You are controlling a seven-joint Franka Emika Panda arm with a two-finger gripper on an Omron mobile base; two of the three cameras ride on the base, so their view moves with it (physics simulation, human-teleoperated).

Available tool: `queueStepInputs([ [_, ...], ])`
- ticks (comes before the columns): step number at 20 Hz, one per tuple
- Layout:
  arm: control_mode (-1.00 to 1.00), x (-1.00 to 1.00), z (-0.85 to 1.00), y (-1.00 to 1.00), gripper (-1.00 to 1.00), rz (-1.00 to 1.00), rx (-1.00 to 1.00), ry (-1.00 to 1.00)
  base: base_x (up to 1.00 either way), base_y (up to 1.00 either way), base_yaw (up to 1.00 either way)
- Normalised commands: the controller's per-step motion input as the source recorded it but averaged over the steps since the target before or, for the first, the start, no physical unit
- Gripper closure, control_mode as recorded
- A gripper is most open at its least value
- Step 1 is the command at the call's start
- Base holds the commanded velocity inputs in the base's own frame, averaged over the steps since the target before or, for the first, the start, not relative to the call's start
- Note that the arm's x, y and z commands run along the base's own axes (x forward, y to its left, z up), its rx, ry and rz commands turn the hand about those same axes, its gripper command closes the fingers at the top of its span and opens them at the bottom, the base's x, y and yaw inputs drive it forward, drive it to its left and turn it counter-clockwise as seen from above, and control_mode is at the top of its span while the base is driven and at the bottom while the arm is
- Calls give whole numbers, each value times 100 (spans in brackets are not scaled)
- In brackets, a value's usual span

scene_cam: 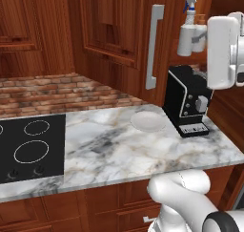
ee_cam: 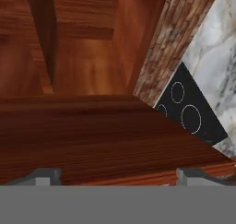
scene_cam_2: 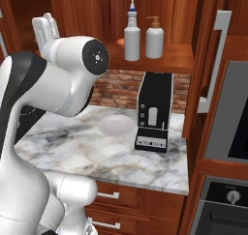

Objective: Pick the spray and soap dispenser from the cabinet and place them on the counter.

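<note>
Jaws wide, gripper (ee_cam: 113, 174) empty, spray (scene_cam_2: 131, 32) beside soap dispenser (scene_cam_2: 154, 37) on cabinet (scene_cam_2: 179, 60) shelf

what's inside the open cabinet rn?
On the cabinet shelf: the spray and the soap dispenser, upright, side by side. Something orange peeks out behind the spray, too hidden to identify. The arm blocks the shelf's left end.

Gripper (ee_cam: 113, 176) fingertips (ee_cam: 44, 176) wide apart at 6 o'clock, against cabinet (ee_cam: 92, 131) wood. Cooktop (ee_cam: 191, 114), brick wall (ee_cam: 170, 38), counter (ee_cam: 216, 48) toward 3 o'clock.
</note>
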Motion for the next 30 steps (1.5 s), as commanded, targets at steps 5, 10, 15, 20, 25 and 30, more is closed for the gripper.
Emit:
queueStepInputs([
  [5,-100,27,0,30,-100,12,9,12,0,0,0],
  [10,-100,16,0,34,-100,13,7,10,0,0,0],
  [15,-100,6,0,33,-100,14,6,9,0,0,0],
  [20,-100,0,-2,35,-100,17,4,6,0,0,0],
  [25,-100,-2,0,55,-100,16,1,5,0,0,0],
  [30,-100,-5,-3,78,-100,13,0,4,0,0,0],
])
